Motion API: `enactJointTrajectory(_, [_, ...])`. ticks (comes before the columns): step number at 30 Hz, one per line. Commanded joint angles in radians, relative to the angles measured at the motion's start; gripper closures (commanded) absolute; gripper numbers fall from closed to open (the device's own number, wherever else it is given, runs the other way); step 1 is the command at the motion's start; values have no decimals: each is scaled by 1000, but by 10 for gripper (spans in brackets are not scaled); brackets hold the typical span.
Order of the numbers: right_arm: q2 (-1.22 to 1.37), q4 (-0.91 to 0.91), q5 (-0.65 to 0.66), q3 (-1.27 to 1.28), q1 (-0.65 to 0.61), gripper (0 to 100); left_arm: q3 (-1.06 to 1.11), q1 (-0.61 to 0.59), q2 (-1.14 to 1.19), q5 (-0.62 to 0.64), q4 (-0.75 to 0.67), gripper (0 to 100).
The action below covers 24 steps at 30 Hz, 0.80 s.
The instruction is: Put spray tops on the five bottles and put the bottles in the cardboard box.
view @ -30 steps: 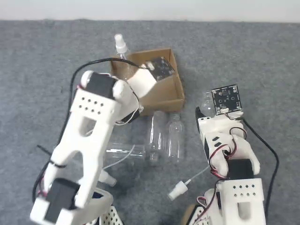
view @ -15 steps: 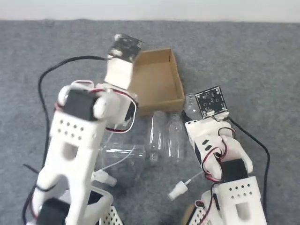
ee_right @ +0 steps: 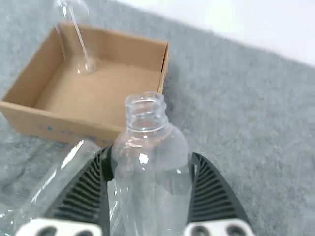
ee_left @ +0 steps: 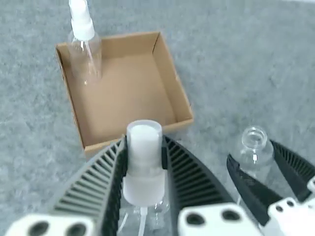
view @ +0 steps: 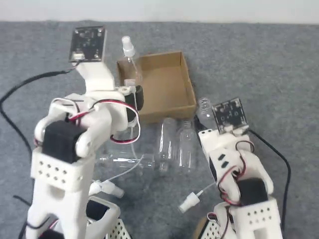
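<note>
The left hand (ee_left: 142, 152) is clamped on a spray top (ee_left: 143, 182), its tube hanging down, close by the box (view: 172, 108), which sits toward the desk's far edge. The right hand (ee_right: 150, 157) grips an open bottle (ee_right: 147, 142) upright, just beside the box's near corner. To fit them well, I'd line the tube up over the neck (ee_right: 144, 110), thread it in first, then lower and twist, keeping the bottle plumb and not crushing the thin plastic. One capped bottle (view: 130, 64) stands in the box; three spare bottles (view: 167, 144) lie just before it.
</note>
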Motion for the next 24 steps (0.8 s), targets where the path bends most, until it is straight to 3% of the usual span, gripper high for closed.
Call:
enactJointTrajectory(1, [-142, -18, -12, 52, -12, 991, 58, -5, -75, 18, -101, 988])
enactJointTrajectory(10, [-346, -104, -2, 213, -108, 992, 386, -6, -325, 51, -379, 988])
enactJointTrajectory(18, [-463, -133, -2, 308, -176, 990, 499, -193, -506, 181, -517, 988])
enactJointTrajectory(24, [-460, -289, -2, 413, -193, 991, 524, -204, -554, 241, -549, 988])
